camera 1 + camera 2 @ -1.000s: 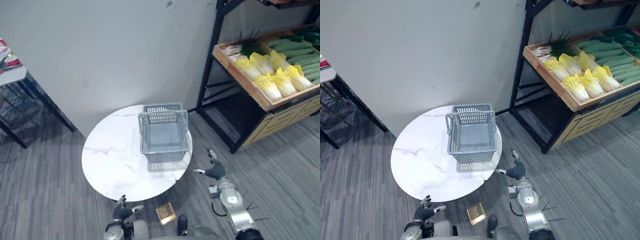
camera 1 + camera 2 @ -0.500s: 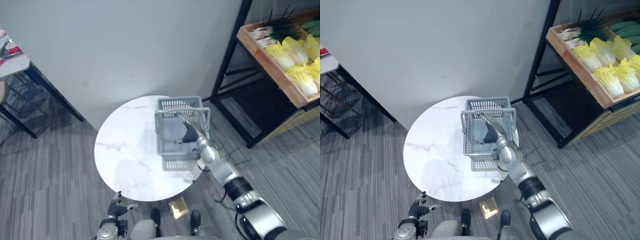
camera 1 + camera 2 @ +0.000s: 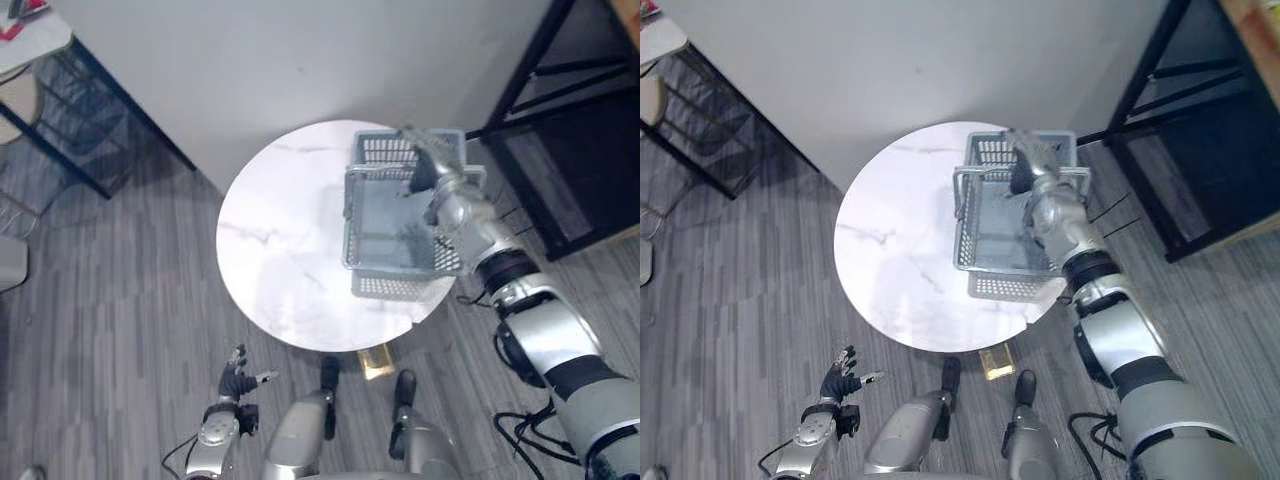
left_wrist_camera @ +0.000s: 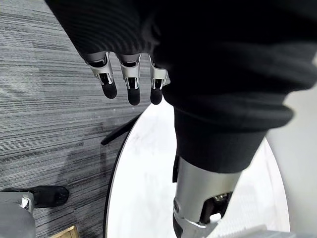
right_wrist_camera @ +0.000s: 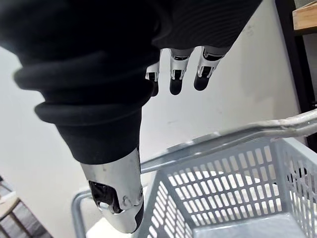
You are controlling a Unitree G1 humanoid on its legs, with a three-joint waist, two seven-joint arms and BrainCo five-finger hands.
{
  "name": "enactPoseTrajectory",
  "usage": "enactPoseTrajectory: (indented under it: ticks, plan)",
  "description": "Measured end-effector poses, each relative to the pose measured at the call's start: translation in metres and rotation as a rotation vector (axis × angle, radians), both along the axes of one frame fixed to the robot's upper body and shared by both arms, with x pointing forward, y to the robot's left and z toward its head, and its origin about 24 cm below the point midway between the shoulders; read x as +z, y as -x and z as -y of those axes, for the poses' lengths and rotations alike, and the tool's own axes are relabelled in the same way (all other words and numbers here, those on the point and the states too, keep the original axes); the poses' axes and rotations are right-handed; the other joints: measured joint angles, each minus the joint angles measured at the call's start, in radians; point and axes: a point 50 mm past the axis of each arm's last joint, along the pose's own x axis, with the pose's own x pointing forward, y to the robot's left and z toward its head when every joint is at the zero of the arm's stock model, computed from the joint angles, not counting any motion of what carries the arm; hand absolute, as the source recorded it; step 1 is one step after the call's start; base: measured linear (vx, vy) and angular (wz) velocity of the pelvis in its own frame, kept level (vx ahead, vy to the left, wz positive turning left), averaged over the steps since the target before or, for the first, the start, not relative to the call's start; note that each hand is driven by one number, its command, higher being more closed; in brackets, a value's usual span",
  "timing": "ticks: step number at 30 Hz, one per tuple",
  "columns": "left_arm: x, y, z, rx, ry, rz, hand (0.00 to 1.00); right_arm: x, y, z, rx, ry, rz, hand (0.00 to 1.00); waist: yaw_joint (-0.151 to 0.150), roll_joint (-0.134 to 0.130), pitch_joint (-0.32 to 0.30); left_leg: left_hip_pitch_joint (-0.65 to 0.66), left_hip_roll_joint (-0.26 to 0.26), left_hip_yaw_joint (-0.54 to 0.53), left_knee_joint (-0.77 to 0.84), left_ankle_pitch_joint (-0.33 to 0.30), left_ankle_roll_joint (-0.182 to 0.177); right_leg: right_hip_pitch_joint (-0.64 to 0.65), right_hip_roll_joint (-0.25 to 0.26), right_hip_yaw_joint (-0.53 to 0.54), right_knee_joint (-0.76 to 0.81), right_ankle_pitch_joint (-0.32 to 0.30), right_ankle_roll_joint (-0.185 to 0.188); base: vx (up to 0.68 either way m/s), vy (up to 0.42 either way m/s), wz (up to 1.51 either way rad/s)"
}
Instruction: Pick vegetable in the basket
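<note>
Basket [image 3: 395,235] of grey plastic mesh, upright at the right edge of the round white marbled bench [image 3: 285,250], with 1 handle [image 5: 223,135] standing up across its far part.

From the left:
- Dark-legged table [image 3: 90,110] at the far left, against the pale wall [image 3: 300,60].
- Left robot hand [image 3: 236,383] off the near-left edge of the bench, above the grey plank floor [image 3: 100,300] and well apart from the basket. Fingers [image 4: 130,84] straight and spread, thumb out to the side, holding nothing. Seen along this hand, the bench's curved edge lies past the fingertips.
- Small tan square [image 3: 378,365] flat on the floor, just off the bench's near edge.
- Right robot hand [image 3: 428,170] over the far-right corner of the basket, just beside the upright handle. Fingers [image 5: 177,74] straight and side by side, thumb apart, nothing between them. Cannot tell whether it touches the handle or hangs just above it.
- Black metal rack [image 3: 520,70] on the floor beyond the bench's right edge, close to the wall.
</note>
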Motion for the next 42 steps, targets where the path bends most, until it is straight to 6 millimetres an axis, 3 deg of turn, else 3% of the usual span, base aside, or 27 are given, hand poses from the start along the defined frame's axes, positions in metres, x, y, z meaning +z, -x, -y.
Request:
enactPoseTrajectory:
  ticks: [2,4,5,9,19,23,26,31,36,42]
  plan:
    - [0.004,-0.005,0.005,-0.013,0.016,0.027,0.00,0.013,-0.001,0.017,-0.062,-0.004,0.015,0.00,0.002,0.022,0.013,-0.022,-0.006,-0.014,-0.012,0.015,0.000,-0.022,-0.003,-0.010,0.000,0.000,-0.001,-0.01,0.007,0.14]
    - [0.007,-0.010,0.009,-0.031,0.019,0.043,0.00,0.014,-0.001,0.028,-0.099,-0.011,0.006,0.00,0.010,0.036,0.021,-0.028,-0.007,-0.020,-0.024,0.023,0.001,-0.030,-0.004,-0.016,0.000,0.001,-0.001,-0.01,-0.006,0.10]
    - [0.009,-0.012,0.012,-0.047,0.023,0.053,0.00,0.009,-0.001,0.035,-0.123,-0.019,-0.021,1.00,0.020,0.045,0.025,-0.027,-0.008,-0.021,-0.041,0.034,0.000,-0.038,-0.005,-0.017,0.000,0.001,-0.001,-0.01,-0.008,0.05]
    - [0.008,-0.012,0.020,-0.072,0.043,0.054,0.00,0.013,-0.001,0.039,-0.126,-0.008,-0.046,1.00,0.024,0.063,0.033,-0.030,-0.009,-0.033,-0.046,0.038,-0.002,-0.040,-0.005,-0.024,0.000,0.000,-0.003,-0.01,-0.009,0.05]
    - [0.008,-0.012,0.025,-0.094,0.046,0.053,0.00,0.006,0.002,0.047,-0.120,-0.038,-0.056,1.00,0.025,0.068,0.036,-0.007,-0.001,-0.045,-0.087,0.062,-0.009,-0.040,0.002,-0.030,0.018,-0.011,-0.015,-0.01,-0.010,0.03]
    - [0.006,-0.010,0.024,-0.088,0.042,0.037,0.00,-0.004,0.009,0.045,-0.092,-0.057,-0.034,1.00,0.024,0.066,0.035,0.027,0.010,-0.019,-0.116,0.067,-0.011,-0.036,0.006,-0.001,0.023,-0.011,-0.015,0.01,-0.015,-0.19]
    - [0.006,-0.010,0.022,-0.076,0.043,0.038,0.00,-0.022,0.020,0.046,-0.057,-0.121,-0.023,1.00,0.005,0.060,0.032,0.064,0.010,0.015,-0.139,0.067,-0.010,-0.025,0.009,0.032,0.023,-0.010,-0.015,0.03,0.017,-0.31]
    - [0.011,-0.010,0.015,-0.021,0.049,0.070,0.00,-0.073,0.056,0.053,-0.020,-0.345,-0.050,1.00,-0.059,0.016,0.016,0.121,0.019,0.059,-0.171,0.066,-0.011,-0.003,0.020,0.072,0.023,-0.009,-0.012,0.05,0.008,-0.28]
    - [0.014,-0.002,-0.001,0.030,0.012,0.075,0.00,-0.121,0.107,0.070,-0.056,-0.523,-0.096,1.00,-0.115,-0.061,-0.034,0.162,0.021,0.094,-0.168,0.048,-0.014,0.018,0.023,0.116,0.024,-0.014,-0.005,0.02,0.020,-0.23]
    - [0.003,0.025,-0.018,0.076,-0.023,-0.008,0.00,-0.157,0.162,0.105,-0.175,-0.716,-0.126,1.00,-0.162,-0.088,-0.124,0.213,0.015,0.142,-0.164,0.021,-0.012,0.044,0.021,0.169,0.027,-0.029,0.016,-0.01,0.024,-0.24]
